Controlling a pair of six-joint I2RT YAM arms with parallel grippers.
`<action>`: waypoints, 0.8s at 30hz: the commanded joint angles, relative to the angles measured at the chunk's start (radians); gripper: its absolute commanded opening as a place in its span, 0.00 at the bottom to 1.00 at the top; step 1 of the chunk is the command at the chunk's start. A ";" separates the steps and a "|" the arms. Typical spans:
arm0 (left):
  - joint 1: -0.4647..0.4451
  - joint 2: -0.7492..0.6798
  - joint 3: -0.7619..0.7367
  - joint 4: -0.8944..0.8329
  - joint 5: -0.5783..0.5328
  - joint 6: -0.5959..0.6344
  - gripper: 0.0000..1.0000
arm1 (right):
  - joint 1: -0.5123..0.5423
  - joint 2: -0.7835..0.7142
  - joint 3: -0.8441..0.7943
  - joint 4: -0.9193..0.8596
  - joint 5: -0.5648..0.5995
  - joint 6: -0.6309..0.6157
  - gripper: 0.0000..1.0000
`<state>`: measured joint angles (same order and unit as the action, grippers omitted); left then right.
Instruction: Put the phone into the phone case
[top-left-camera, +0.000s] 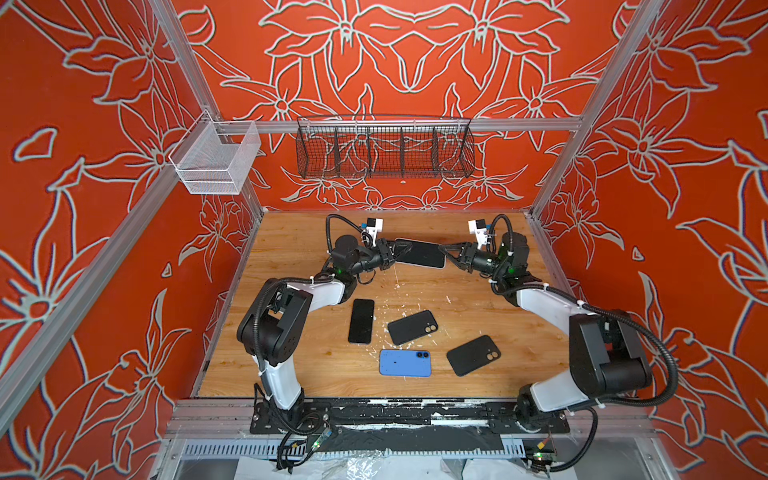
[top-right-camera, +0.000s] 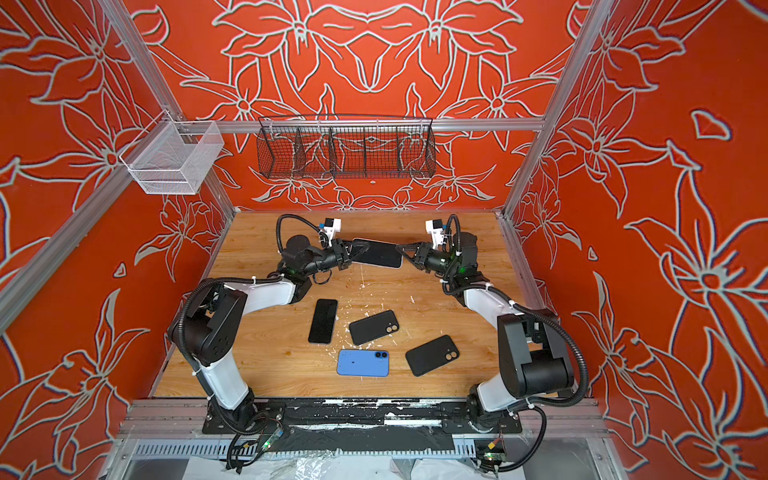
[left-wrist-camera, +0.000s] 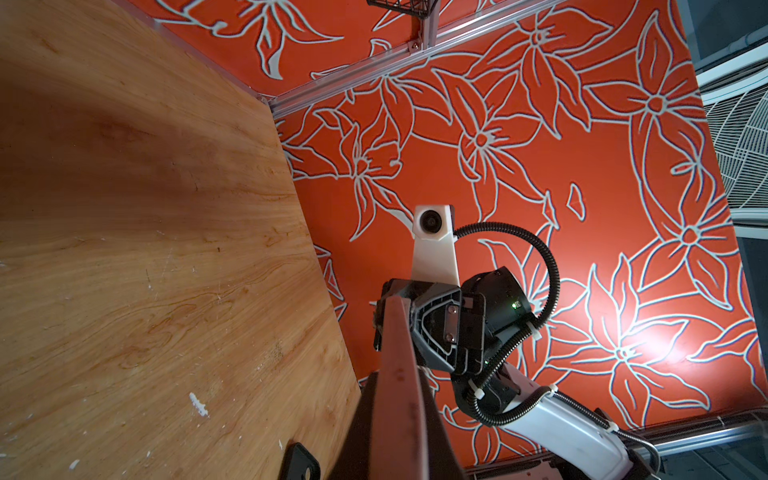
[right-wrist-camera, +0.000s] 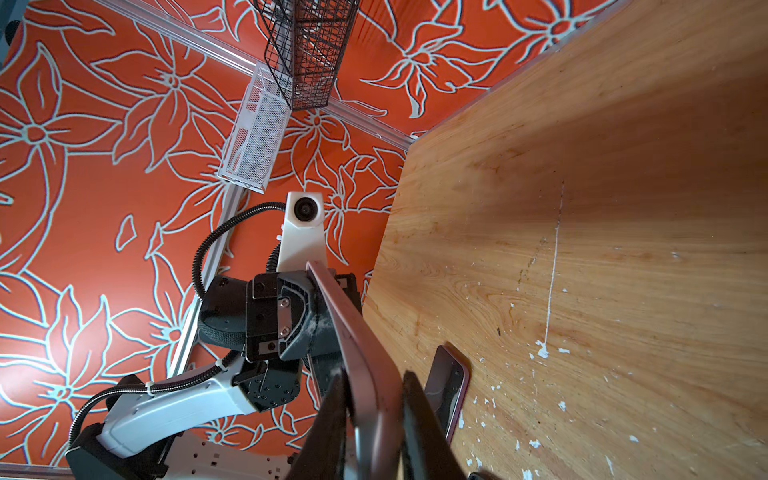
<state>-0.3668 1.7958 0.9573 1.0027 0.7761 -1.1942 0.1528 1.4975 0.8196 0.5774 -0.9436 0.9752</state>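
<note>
step: handover / two-handed hold. The phone (top-left-camera: 419, 252) is up off the bench (top-left-camera: 299, 365), slung between my two sets of fingers.
L fingers (top-left-camera: 402, 249): clamped shut on the phone's near end, edge-on in my left wrist view.
R fingers (top-left-camera: 445, 252): astride the phone's other end, one each side in my right wrist view; narrow gap, can't tell if they bite yet.
cases: black case (top-left-camera: 412, 327) and second black case (top-left-camera: 473, 355) lie flat, well away toward my bases; also a blue phone (top-left-camera: 405, 363) face-down and a dark phone (top-left-camera: 361, 321) face-up.
progress: early imo, phone not near any case.
next: firm up the R grip before the L lets go, then carry it back to a case, line up the corners, and press in.
</note>
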 joint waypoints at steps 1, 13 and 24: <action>-0.009 -0.034 0.024 0.057 0.034 -0.002 0.00 | 0.017 -0.037 0.009 -0.069 0.045 -0.096 0.02; -0.009 -0.033 0.026 0.062 0.098 0.014 0.00 | 0.016 -0.067 0.032 -0.029 -0.093 -0.049 0.33; -0.012 -0.021 0.045 0.017 0.128 0.036 0.00 | 0.017 -0.106 0.046 -0.155 -0.115 -0.121 0.24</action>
<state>-0.3695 1.7954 0.9688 1.0157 0.8848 -1.1782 0.1608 1.4319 0.8238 0.4561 -1.0122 0.8970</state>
